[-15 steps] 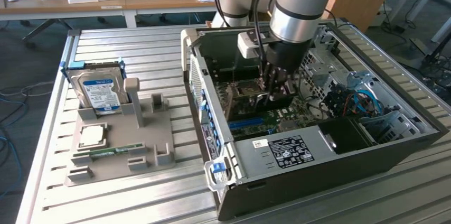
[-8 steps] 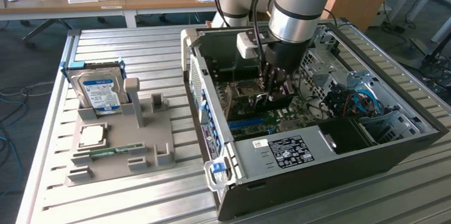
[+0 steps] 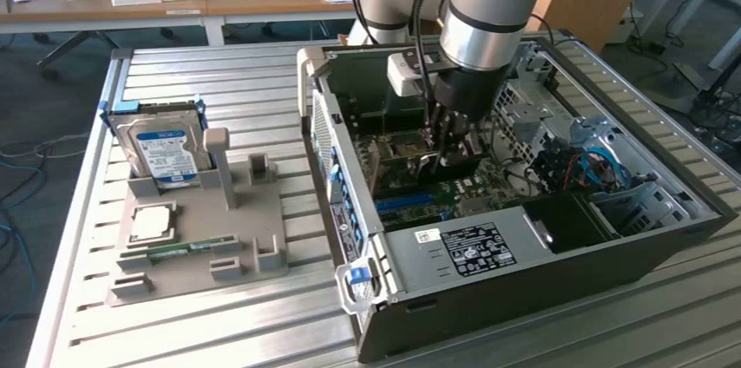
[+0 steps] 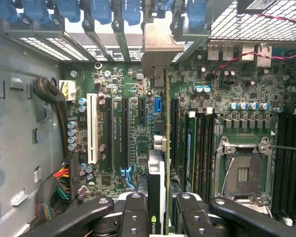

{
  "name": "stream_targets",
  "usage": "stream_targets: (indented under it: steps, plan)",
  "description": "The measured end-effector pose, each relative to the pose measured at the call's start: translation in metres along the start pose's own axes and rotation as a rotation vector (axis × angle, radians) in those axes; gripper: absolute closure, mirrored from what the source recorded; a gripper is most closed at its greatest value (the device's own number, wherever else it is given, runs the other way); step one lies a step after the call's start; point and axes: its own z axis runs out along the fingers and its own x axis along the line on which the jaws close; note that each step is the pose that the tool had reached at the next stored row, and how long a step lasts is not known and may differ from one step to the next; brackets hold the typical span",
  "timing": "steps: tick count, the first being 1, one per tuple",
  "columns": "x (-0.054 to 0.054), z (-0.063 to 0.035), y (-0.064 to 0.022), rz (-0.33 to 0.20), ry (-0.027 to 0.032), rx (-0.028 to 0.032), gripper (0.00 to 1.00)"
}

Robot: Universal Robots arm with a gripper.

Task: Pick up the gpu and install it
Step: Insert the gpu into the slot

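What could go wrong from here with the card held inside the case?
The gripper holds the gpu edge-on above the motherboard. If its edge sits off the black slot, pushing down could strain card or board. Its metal bracket sits close to the blue slot latches and could snag there.

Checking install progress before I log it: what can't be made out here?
- Whether the thin dark gpu card seats in a slot on the green motherboard: wrist view, the card's own edge covers it.
- Same contact, exterior view: the black tool and grey arm block it.
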Motion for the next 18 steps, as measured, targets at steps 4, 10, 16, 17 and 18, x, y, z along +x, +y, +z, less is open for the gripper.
stream_targets:
  steps: [4, 10, 16, 17, 18]
  plan:
    - [0.0001, 0.0004, 0.0014, 0.000, -0.0001, 0.0000, 0.74]
    - [0.0001, 0.0041, 0.0026, 0.000, 0.0000, 0.0000, 0.74]
    - [0.0002, 0.0055, 0.0054, 0.000, -0.0001, 0.0000, 0.74]
    - [0.0002, 0.0057, 0.0065, 0.000, -0.0001, 0.0001, 0.74]
    - [0.0002, 0.0059, 0.0074, 0.000, -0.0002, 0.0001, 0.74]
